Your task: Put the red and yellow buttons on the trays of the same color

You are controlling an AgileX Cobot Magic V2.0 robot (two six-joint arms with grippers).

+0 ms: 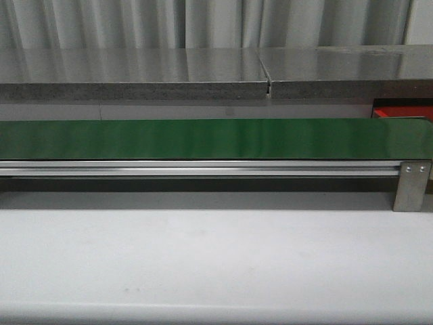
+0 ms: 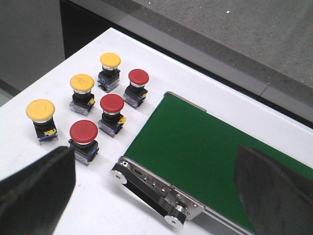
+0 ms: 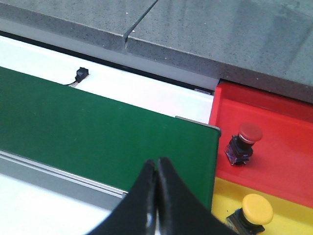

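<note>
Six buttons are seen waiting on the white table (image 2: 49, 68) off the belt's (image 2: 195, 147) near end in the left wrist view: three yellow (image 2: 110, 60) (image 2: 81, 82) (image 2: 40, 109) and three red (image 2: 138, 76) (image 2: 112, 103) (image 2: 83, 131), all upright and standing apart from one another. At the far end, in the right wrist view, one red button (image 3: 243, 141) is found standing upright on the red tray (image 3: 283, 127), and one yellow button (image 3: 254, 211) on the yellow tray (image 3: 222, 196) just beside it (its base is cut off by the frame edge). So two are judged placed, one per colour, and six left. The left gripper (image 2: 156, 191) is held with its fingers (image 2: 36, 188) wide apart and nothing between them, over the belt's end roller, near the closest red button. The right gripper (image 3: 156, 196) is pressed together, empty, above the belt's edge near the trays. No button is seen on the belt in any view. From the front, neither arm nor any button is in view; only a sliver of the red tray (image 1: 402, 112) shows behind the belt. The full extent of both trays is cut off, so further buttons there cannot be ruled out.
</note>
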